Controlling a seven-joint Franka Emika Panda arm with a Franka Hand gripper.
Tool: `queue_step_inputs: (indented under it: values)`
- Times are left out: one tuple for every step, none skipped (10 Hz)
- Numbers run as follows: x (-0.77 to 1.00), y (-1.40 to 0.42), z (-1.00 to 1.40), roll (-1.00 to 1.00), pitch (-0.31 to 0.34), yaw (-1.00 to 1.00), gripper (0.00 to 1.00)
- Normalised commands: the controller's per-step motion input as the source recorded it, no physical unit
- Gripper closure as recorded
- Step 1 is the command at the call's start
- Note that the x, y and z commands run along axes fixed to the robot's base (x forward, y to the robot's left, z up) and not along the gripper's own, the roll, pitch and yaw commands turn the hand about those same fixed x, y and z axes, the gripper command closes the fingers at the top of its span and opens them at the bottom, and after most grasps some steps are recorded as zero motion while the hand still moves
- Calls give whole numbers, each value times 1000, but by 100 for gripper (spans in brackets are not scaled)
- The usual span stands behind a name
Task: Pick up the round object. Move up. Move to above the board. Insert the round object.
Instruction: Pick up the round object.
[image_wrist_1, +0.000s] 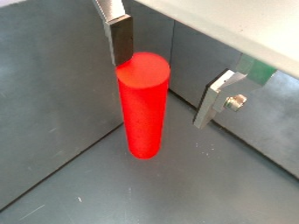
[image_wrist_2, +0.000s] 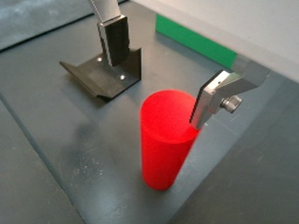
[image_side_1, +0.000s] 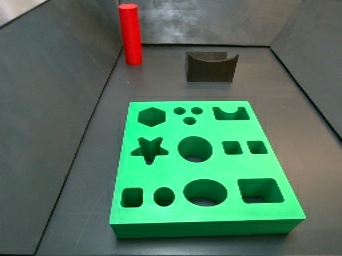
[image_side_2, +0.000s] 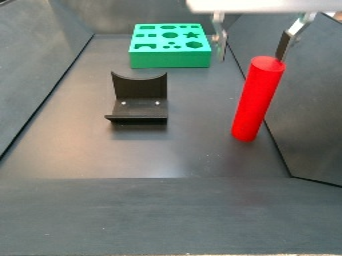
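The round object, a tall red cylinder (image_side_2: 257, 98), stands upright on the dark floor near a side wall. It also shows in a side view (image_side_1: 130, 33) and in both wrist views (image_wrist_1: 142, 105) (image_wrist_2: 166, 140). My gripper (image_side_2: 254, 40) is open right above it, with one finger (image_wrist_1: 121, 39) on one side and the other finger (image_wrist_1: 216, 96) on the other. The fingertips are above the peg's top and nothing is held. The green board (image_side_1: 201, 165) with its many cut-out holes lies flat, well away from the peg (image_side_2: 171, 42).
The dark fixture (image_side_2: 136, 97) with a curved notch stands on the floor off to one side of the peg. Grey walls enclose the floor; the peg is close to one (image_side_2: 314, 110).
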Motion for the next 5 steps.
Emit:
queue_step_inputs:
  values:
    - [-80,103,-171,0,0,0,0]
    - [0,0,-63,0,0,0,0]
    - [0,0,91,0,0,0,0]
    - [0,0,400,6,0,-11,0]
    - [0,0,480,9,0,-17,0]
